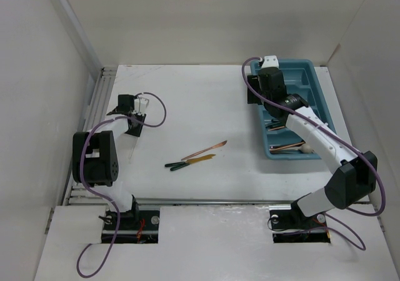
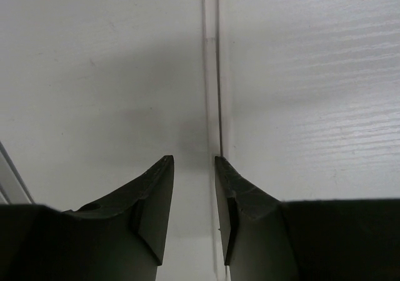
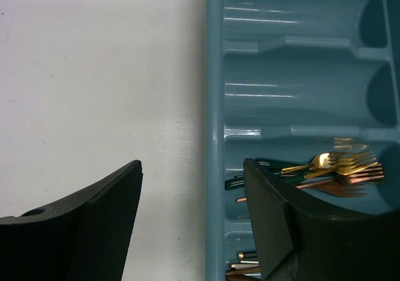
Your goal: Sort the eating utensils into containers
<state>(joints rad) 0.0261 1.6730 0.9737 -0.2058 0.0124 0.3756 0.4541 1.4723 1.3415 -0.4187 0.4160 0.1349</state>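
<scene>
Teal plastic marks the cutlery tray (image 1: 315, 81), which sits on the white table (image 1: 187, 100) at about 2 o'clock in the overhead view. The right pincer (image 3: 192, 162) hangs over the tray's 9 o'clock rim. Its jaws are wide apart and grip nothing; one finger is above bare table and the other above the slots. In the right wrist view a cluster of gold and copper forks (image 3: 337, 165) with dark handles lies in the third slot down, tines toward 3 o'clock. A few more utensil handles (image 3: 240, 262) show in the slot at the 6 o'clock edge. The two upper slots hold nothing.

Near the table's centre, slightly toward 7 o'clock, loose utensils lie close together: a copper piece (image 1: 205, 148) and two gold pieces with dark green handles (image 1: 190, 162).

The left pincer (image 2: 193, 158) is over at about 10 o'clock, well apart from those utensils. Its jaws stand a narrow gap apart above a pair of thin, pale chopsticks on the table, with nothing between them.
</scene>
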